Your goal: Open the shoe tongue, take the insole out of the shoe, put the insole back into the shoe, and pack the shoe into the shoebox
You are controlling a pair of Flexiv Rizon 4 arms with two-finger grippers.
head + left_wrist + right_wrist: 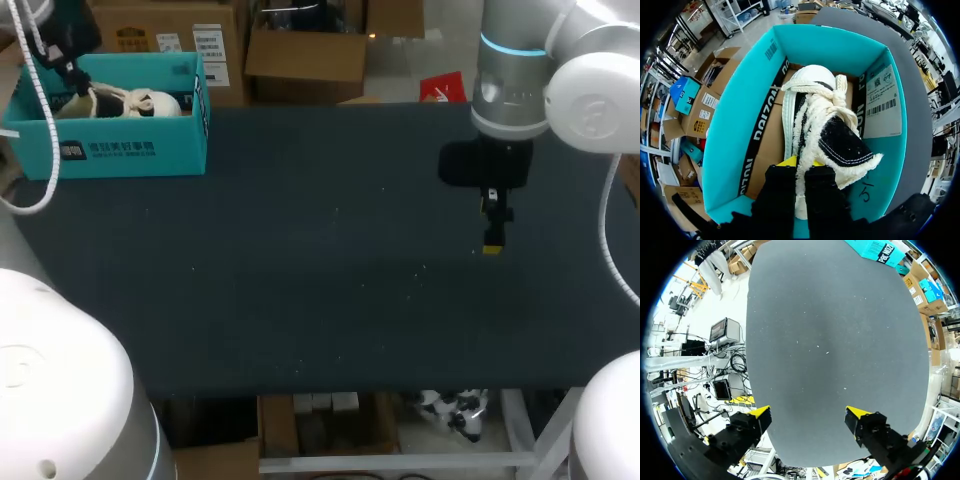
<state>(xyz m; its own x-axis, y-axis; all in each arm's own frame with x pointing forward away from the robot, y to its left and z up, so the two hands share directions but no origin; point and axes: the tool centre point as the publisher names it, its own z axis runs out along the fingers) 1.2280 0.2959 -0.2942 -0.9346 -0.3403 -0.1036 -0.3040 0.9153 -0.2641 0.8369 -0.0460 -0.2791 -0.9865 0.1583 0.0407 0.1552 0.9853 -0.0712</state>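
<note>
The white fleecy shoe point(810, 100) with black tongue lies inside the open teal cardboard shoebox point(740, 115), left jaws clamped on its collar, while the right jaws hang apart over the dark bench point(320, 300), well away from that shoebox.

My left arm point(55, 35) reaches to about ten o'clock in the head view, wrist tilted downward. The left gripper point(801, 162) has its two fingers drawn close together, pinching the fuzzy edge of the shoe point(812, 100) from both sides. My right arm point(520, 70) comes in at two o'clock, wrist vertical. The right gripper point(807, 414) points straight down, its yellow tips spread wide with nothing between them.
</note>
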